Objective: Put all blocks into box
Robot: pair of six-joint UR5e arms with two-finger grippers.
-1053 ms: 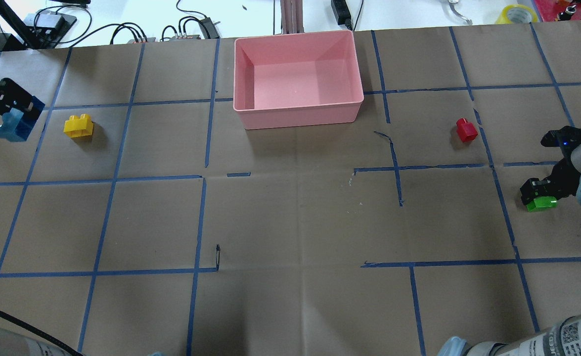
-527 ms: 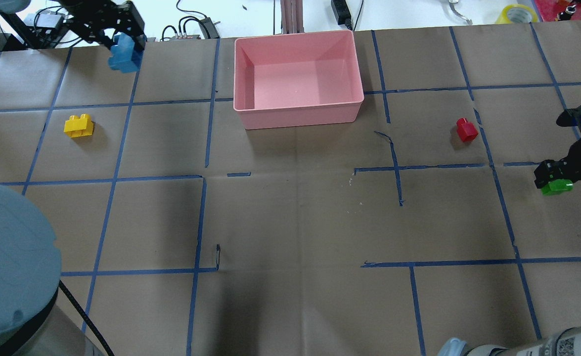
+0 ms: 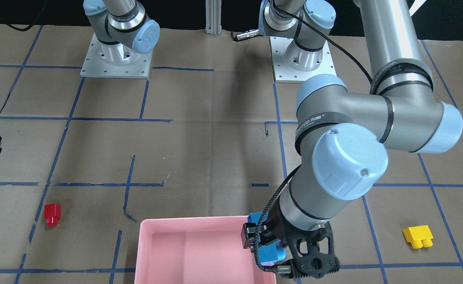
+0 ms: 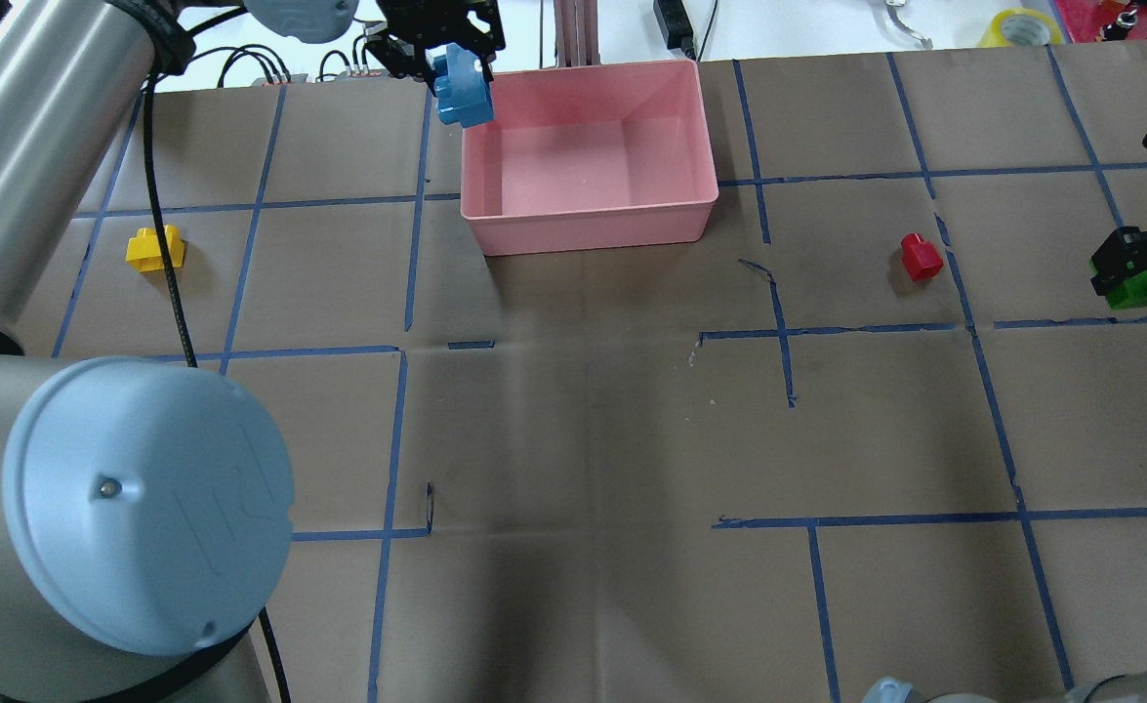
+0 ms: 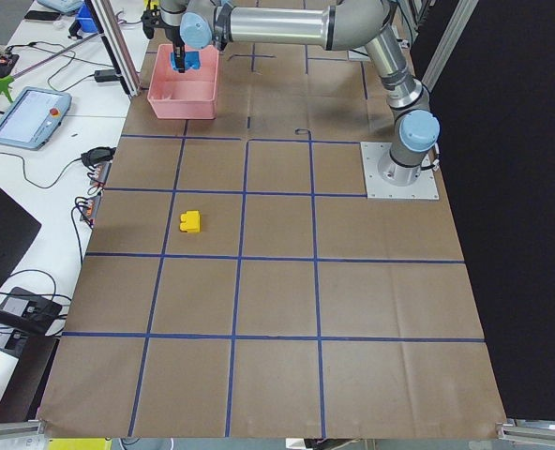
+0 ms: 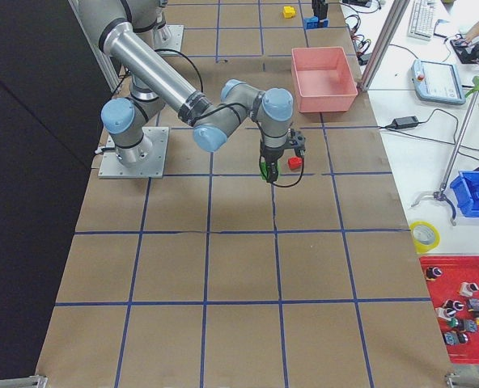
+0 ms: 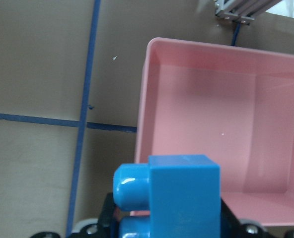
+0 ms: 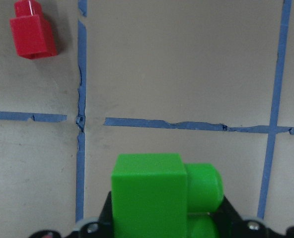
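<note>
My left gripper is shut on the blue brick and holds it above the far-left corner of the pink box. The left wrist view shows the blue brick over the box rim. My right gripper is shut on the green brick and holds it above the table at the right edge. The right wrist view shows the green brick and the red brick. The red brick lies on the table right of the box. The yellow brick lies at the left.
My left arm's elbow covers the near-left of the overhead view. Cables, an aluminium post and a tape roll lie beyond the table's far edge. Blue tape lines grid the brown paper.
My left gripper has carried the blue brick from the table's left edge rightward to the box's far-left corner. My right gripper has moved the green brick farther from the robot and rightward.
</note>
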